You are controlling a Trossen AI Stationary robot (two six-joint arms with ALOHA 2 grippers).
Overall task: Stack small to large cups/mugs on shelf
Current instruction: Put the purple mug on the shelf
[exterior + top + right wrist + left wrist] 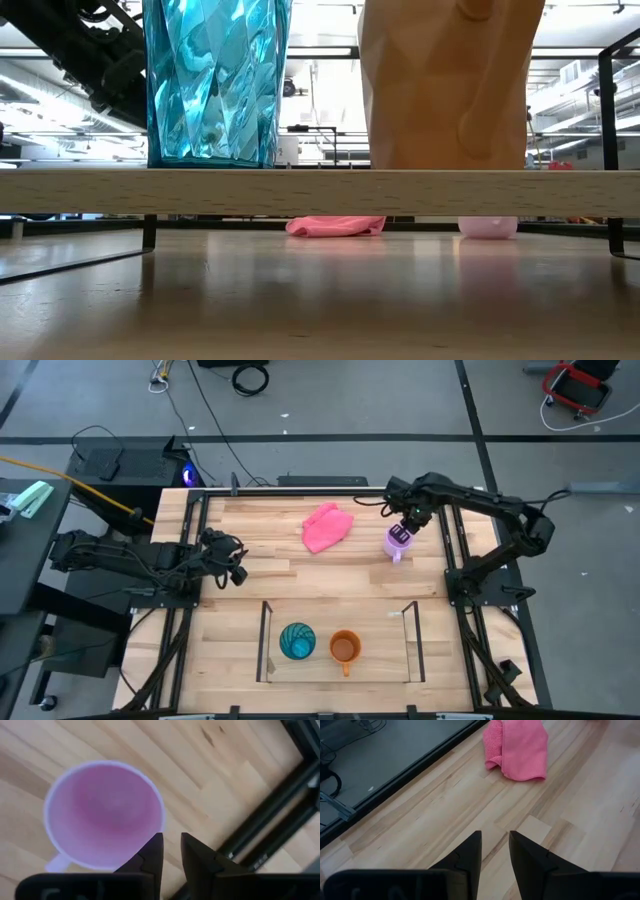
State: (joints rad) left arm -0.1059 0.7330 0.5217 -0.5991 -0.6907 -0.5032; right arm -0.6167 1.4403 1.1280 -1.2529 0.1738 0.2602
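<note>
The lilac mug (397, 543) stands upright on its base on the table's far right part, its handle toward the near edge. My right gripper (406, 526) hangs over it, fingers pointing down. In the right wrist view the gripper (171, 837) is open by a narrow gap at the mug's (105, 815) rim. On the shelf (266, 640) at the near edge stand the teal tumbler (297, 641) and, to its right, the orange mug (345, 648). My left gripper (495, 837) is open and waits at the table's left edge (236, 565). My right gripper comes from above at the lilac mug's rim (163, 822), on the side away from the handle. One fingertip (156, 845) overlaps the rim and the other stands outside it over bare wood. I cannot tell whether it touches the mug.
A pink cloth (327, 527) lies crumpled on the far middle of the table, left of the lilac mug. The shelf's plank (320, 190) has free room to the right of the orange mug (450, 90). A dark table frame rail (280, 815) runs close beside the lilac mug.
</note>
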